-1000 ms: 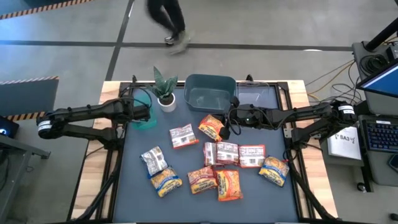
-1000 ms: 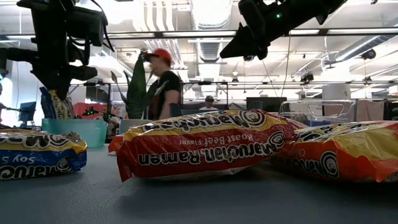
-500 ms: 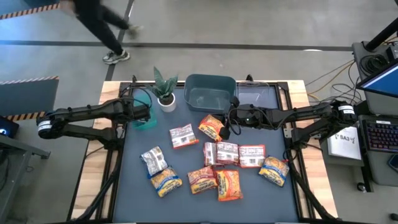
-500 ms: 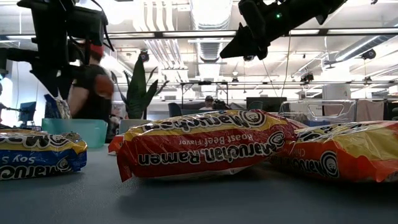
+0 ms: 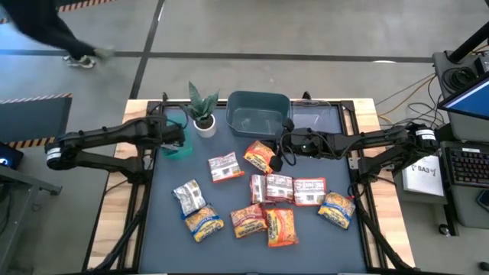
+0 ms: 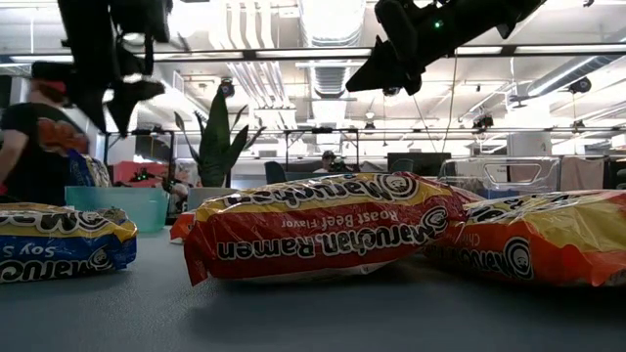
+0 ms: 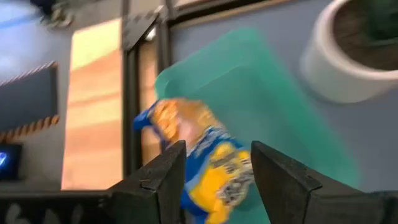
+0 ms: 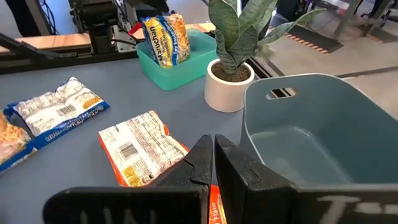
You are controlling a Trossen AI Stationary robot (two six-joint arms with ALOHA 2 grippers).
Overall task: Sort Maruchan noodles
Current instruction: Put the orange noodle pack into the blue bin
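High view: the left pincer (image 5: 177, 136) hangs over the teal bin (image 5: 180, 145) at the counter's (image 5: 164, 229) back left corner, just beside the potted plant (image 5: 202, 114). In the left wrist view its fingers (image 7: 165, 177) stand apart, released, and a blue-and-yellow packet (image 7: 205, 165) sits in the bin below them, free of both fingers. The right wrist view shows that same packet (image 8: 165, 38) standing on edge in the bin, leaning on its wall.

The right pincer (image 5: 278, 160) is clenched on nothing, poised over the middle of the counter next to an orange packet (image 5: 260, 156) and just in front of the grey-blue tub (image 5: 258, 114).

The other noodle packets (image 5: 267, 205) lie loose on the dark mat: a red-and-white one (image 5: 224, 167) near the centre, a silver-blue one (image 5: 189, 195) to the left, and a cluster of orange, red and blue ones toward the front right.

A person (image 6: 34, 147) shows in the room behind
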